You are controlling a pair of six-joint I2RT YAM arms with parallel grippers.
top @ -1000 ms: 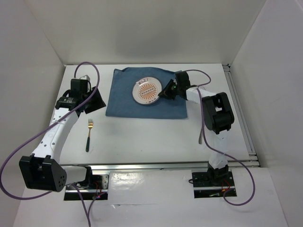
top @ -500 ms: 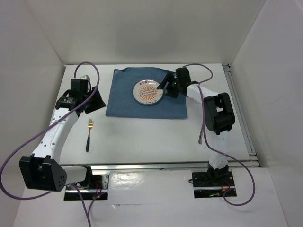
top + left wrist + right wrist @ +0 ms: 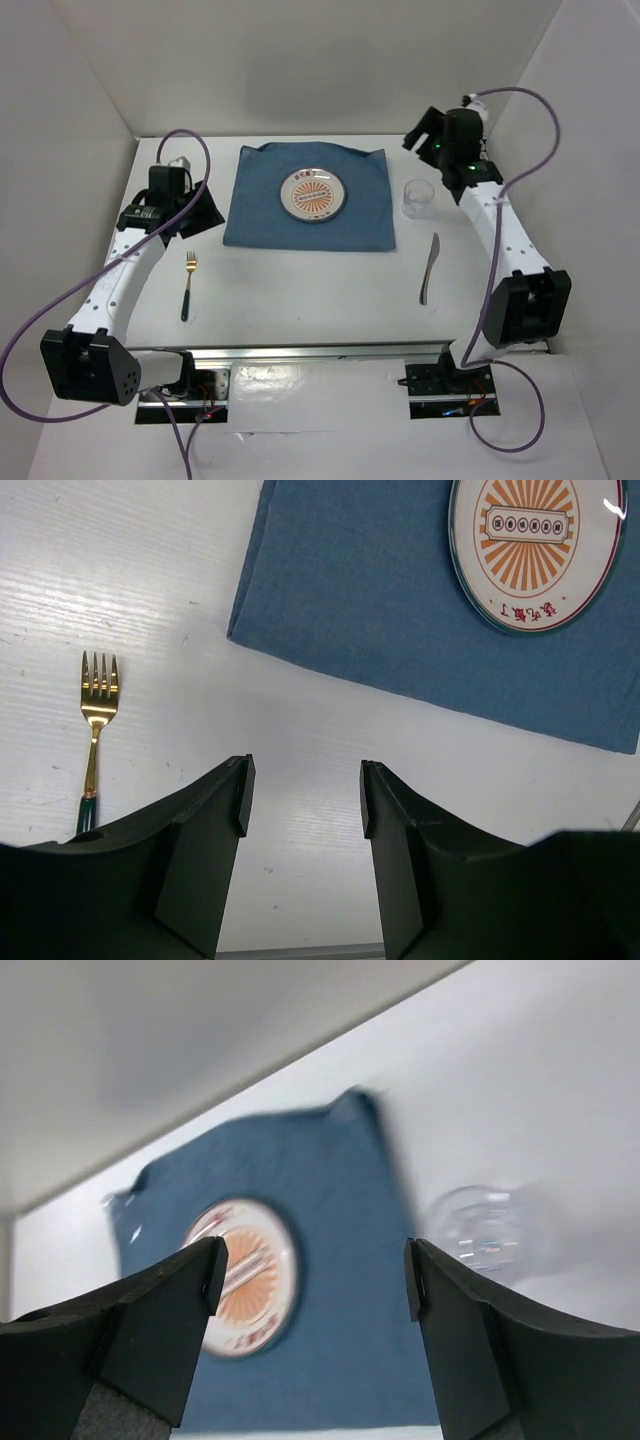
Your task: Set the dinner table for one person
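On the white dinner table (image 3: 320, 290) lies a blue cloth (image 3: 260, 215) with an orange-patterned plate (image 3: 315, 195) at its middle. A gold fork (image 3: 188, 285) lies left of the cloth. To the right are a clear glass (image 3: 418, 198) and a knife (image 3: 430, 268). My left gripper (image 3: 304, 780) hovers open over bare table by the cloth's (image 3: 380, 610) left corner, the fork (image 3: 97, 710) to its left. My right gripper (image 3: 313, 1260) is open and empty, raised at the back right (image 3: 424, 138), above the glass (image 3: 480, 1230) and well clear of the plate (image 3: 250, 1290).
White walls close in the table at the back and on both sides. A metal rail (image 3: 510, 240) runs along the right edge. Purple cables (image 3: 30, 330) loop off both arms. The arm bases (image 3: 440, 380) sit at the near edge.
My right gripper opened and let go of the plate, which now lies flat on the cloth. The right arm rose and swung to the back right, uncovering the glass and knife. The left arm held still.
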